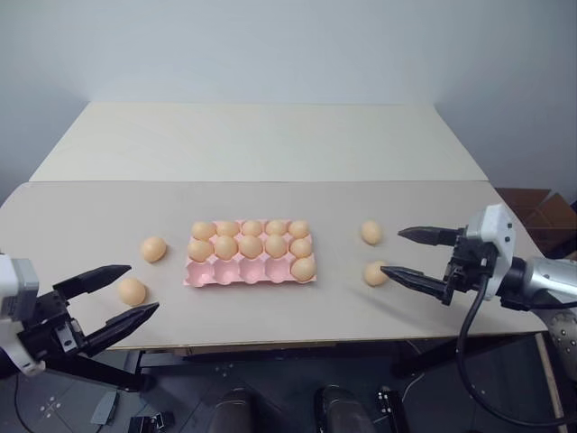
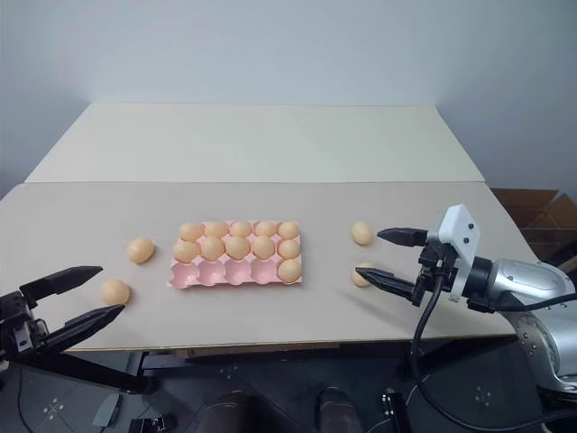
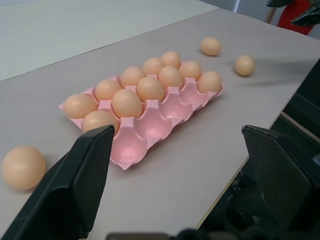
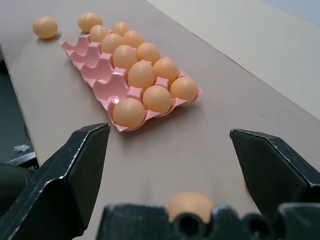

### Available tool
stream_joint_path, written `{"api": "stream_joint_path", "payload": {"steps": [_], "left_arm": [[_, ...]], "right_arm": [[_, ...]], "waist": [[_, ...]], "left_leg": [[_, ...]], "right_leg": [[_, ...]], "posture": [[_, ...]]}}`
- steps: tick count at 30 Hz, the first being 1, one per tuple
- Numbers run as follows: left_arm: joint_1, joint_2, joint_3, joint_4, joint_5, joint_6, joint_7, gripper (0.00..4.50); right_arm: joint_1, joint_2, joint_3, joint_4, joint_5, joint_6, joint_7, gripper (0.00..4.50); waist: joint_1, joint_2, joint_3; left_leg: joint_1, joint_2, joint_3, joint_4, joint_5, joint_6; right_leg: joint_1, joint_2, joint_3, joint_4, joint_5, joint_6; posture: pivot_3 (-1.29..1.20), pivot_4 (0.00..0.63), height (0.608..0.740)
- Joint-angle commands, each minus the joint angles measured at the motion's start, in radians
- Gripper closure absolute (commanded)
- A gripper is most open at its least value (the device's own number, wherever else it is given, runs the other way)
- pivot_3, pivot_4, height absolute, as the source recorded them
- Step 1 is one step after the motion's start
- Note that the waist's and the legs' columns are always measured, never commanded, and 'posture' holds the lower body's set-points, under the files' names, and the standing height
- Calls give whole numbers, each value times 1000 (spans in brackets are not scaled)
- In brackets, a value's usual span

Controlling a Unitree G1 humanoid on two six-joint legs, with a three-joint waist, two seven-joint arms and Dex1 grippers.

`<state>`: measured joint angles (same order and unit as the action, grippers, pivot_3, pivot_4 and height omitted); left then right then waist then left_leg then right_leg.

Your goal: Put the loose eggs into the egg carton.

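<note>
Left end effector (image 1: 117,293) spread wide beside table edge (image 1: 270,343).

Your left end effector (image 1: 124,292) and your right end effector (image 1: 402,253) both point inward, held low, fingers spread wide, holding nothing.

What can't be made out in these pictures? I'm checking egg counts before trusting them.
- Near loose egg on the right: in the right wrist view the gripper's base hides its lower part.
- Egg carton: in the eye views its front cups are too small to tell whether anything tiny sits in them.
- Right gripper: in the right eye view its lower finger hides part of the near egg.
</note>
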<state>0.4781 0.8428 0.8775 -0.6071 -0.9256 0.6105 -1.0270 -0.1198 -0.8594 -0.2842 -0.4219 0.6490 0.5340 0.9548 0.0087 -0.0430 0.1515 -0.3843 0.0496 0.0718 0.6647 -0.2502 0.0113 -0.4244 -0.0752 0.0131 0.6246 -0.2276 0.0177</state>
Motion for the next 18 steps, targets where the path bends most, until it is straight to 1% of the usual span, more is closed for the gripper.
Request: {"api": "stream_joint_path", "payload": {"steps": [1, 5, 7, 12, 15, 18], "left_arm": [[-24, 28, 1, 2, -4, -18, -30, 66], [-69, 38, -39, 8, -7, -15, -30, 66], [-91, 43, -67, 16, -2, -14, -33, 66], [-148, 62, -124, 38, 11, -15, -43, 66], [-165, 69, -131, 46, 13, -12, -48, 66], [-165, 69, -128, 46, 17, -9, -54, 66]], "right_arm": [[11, -40, -23, -34, -26, 12, -20, 0], [41, -34, 39, -51, -93, 7, -70, 0], [39, -24, 93, -47, -130, -7, -81, 0], [-18, 21, 234, 33, -246, -5, -138, 0], [-56, 34, 299, 83, -309, 34, -176, 0], [-93, 65, 350, 145, -365, 43, -217, 0]], "waist": [[0, 0, 0], [3, 0, 0], [2, 0, 0], [-7, 0, 0], [-8, 0, 0], [-9, 0, 0]], "left_leg": [[0, 0, 0, 0, 0, 0], [-1, 0, 0, 0, 0, 0], [-1, 0, 0, 0, 0, 0], [0, 0, 0, 0, 0, 0], [0, 0, 0, 0, 0, 0], [0, 0, 0, 0, 0, 0]], "right_leg": [[0, 0, 0, 0, 0, 0], [0, 0, 0, 0, 0, -1], [0, 0, 0, 0, 0, -1], [0, 0, 0, 0, 0, 0], [0, 0, 0, 1, 1, -1], [-1, 0, 0, 0, 3, -5]], "posture": [[0, 150, 740], [0, 150, 740], [0, 150, 740], [0, 150, 740], [0, 150, 740], [0, 150, 740]]}}
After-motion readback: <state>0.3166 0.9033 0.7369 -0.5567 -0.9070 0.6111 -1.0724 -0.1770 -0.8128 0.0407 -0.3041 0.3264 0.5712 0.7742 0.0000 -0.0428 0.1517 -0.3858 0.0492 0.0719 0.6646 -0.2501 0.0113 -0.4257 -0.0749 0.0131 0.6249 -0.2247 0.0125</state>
